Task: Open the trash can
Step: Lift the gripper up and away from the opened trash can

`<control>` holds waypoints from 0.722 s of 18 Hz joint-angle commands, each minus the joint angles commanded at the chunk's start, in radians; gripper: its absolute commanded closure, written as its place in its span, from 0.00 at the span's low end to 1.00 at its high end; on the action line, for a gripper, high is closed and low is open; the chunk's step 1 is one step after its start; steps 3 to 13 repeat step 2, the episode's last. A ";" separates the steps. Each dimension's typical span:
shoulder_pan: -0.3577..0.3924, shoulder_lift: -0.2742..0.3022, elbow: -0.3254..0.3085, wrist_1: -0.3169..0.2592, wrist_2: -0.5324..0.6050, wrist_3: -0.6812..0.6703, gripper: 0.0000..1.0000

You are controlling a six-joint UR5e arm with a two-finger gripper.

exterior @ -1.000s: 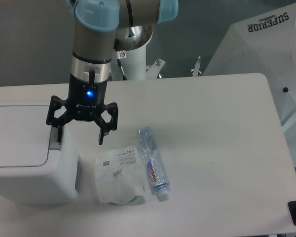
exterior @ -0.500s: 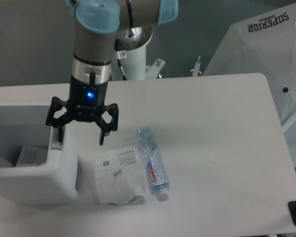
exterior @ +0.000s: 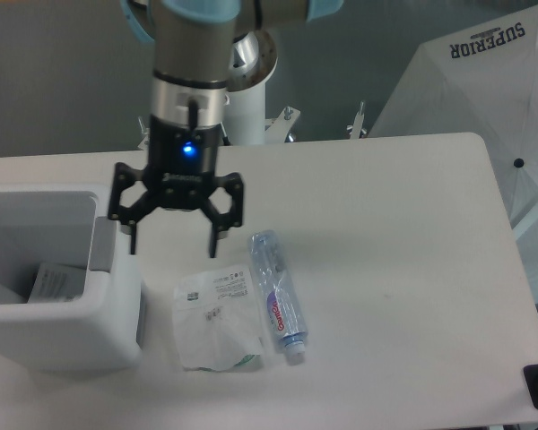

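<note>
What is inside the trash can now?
The trash can is open. Inside, a flat pale paper-like packet lies near the right wall. The bottom beneath it and the near side are hidden.

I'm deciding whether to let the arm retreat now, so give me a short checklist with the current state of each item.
1. Trash can lid open, interior visible: ok.
2. Gripper open and holding nothing: ok.
3. Fingers off the grey push tab: ok, they sit to its right.
4. Plastic bottle and flat packet undisturbed on the table: ok.
5. Lid locked open: cannot tell.
</note>
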 joint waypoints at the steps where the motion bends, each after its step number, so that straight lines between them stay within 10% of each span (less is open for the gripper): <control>1: 0.020 0.003 -0.002 -0.003 0.024 0.032 0.00; 13: 0.026 0.003 -0.003 -0.006 0.043 0.061 0.00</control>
